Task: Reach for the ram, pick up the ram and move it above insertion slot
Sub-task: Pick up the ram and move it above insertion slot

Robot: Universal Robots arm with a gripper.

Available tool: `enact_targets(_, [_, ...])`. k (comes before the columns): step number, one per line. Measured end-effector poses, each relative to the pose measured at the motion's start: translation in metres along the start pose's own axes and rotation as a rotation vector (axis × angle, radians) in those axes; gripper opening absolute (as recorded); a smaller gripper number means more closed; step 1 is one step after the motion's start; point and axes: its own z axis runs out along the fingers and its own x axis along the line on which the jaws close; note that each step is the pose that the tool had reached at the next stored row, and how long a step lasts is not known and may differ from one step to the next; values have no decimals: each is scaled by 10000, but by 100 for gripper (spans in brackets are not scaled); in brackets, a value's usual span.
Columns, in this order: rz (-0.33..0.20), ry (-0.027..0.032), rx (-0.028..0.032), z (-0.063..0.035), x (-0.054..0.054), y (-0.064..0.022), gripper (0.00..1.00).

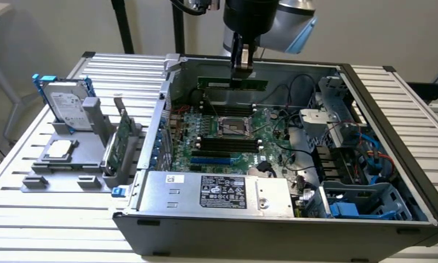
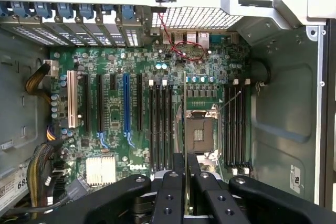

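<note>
Nearest, the gripper [image 2: 186, 182] holds the ram [image 1: 233, 84] edge-on (green stick, fingers closed narrow on it); it hangs above the motherboard [image 1: 229, 134] inside the open computer case [image 1: 277, 230].

Matt grey metal case [image 1: 277, 227]

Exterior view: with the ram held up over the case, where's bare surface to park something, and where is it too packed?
Bare slatted table lies in front of the grey fixture, and more beyond the case's right wall. Inside the case it is crowded: motherboard, cables, drive cage. The gripper holds the ram above the board.
</note>
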Motion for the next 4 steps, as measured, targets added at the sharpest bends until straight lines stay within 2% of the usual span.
enact_targets(4, [1, 0, 0, 0, 0, 0, 14])
